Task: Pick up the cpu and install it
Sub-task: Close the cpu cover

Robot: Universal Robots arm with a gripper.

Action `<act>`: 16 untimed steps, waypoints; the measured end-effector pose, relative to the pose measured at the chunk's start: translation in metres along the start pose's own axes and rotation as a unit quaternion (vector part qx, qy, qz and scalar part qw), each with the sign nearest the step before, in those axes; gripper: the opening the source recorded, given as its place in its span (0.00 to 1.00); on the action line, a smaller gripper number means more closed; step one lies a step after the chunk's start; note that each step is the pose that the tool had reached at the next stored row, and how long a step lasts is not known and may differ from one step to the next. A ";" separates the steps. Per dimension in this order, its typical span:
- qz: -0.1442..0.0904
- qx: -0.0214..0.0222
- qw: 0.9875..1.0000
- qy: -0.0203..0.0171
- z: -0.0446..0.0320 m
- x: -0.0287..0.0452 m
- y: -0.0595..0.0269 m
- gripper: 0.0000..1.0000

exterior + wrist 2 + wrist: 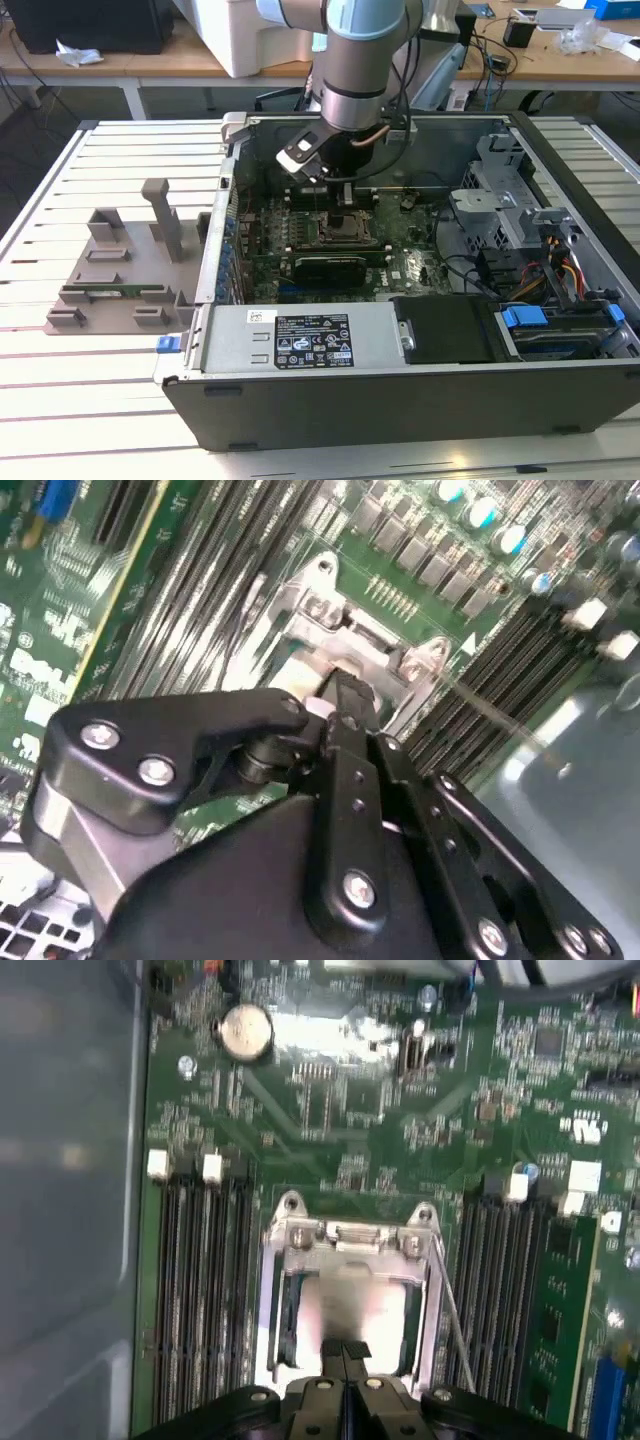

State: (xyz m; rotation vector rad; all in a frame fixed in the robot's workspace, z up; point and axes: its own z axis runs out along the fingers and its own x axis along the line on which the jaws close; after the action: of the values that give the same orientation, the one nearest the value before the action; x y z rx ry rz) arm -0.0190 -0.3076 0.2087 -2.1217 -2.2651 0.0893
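Both wrist views aimed at the motherboard (330, 1110), with the hand (345, 1350) clenched, fingertips pressed together and nothing pinched between them. Right at those tips: the cpu (355, 1305), shiny silver-white, lying flat inside the metal socket frame (350, 1235). Can't tell whether touching it or hovering just above, tbh. Rows of memory slots (200, 1290) on either side of the socket, plus a round coin battery (245, 1032) elsewhere on the board, well apart from the frame. Over in the exterior view, same hand (340, 208) on the end of the arm (365, 60), down inside the open computer case (400, 400), right over the middle of the board. Case lying on its side on a slatted table (100, 420), with a grey parts holder (105, 228) on the exterior view's left, well apart from the hand.
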 end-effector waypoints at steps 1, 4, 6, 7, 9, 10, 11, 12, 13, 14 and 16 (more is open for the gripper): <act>0.000 0.002 1.000 0.000 -0.0004 -0.0009 0.0064 0.11; 0.000 0.003 1.000 0.000 -0.0091 -0.0015 0.0078 0.11; 0.000 0.003 1.000 0.000 -0.0241 -0.0017 0.0068 0.11; 0.000 0.003 1.000 0.000 -0.0300 -0.0018 0.0064 0.11; 0.000 0.003 1.000 0.000 -0.0412 -0.0019 0.0057 0.11; 0.000 0.003 1.000 0.000 -0.0473 -0.0020 0.0053 0.11; 0.000 0.003 1.000 0.000 -0.0519 -0.0020 0.0050 0.11; 0.000 0.003 1.000 0.000 -0.0584 -0.0021 0.0045 0.11; 0.000 0.003 1.000 0.000 -0.0629 -0.0022 0.0042 0.11; 0.000 0.003 1.000 0.000 -0.0690 -0.0022 0.0038 0.11; 0.000 0.003 1.000 0.000 -0.0744 -0.0023 0.0034 0.11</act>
State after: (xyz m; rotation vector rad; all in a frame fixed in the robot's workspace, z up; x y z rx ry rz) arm -0.0105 -0.3085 0.2828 -2.1187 -2.2622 0.0950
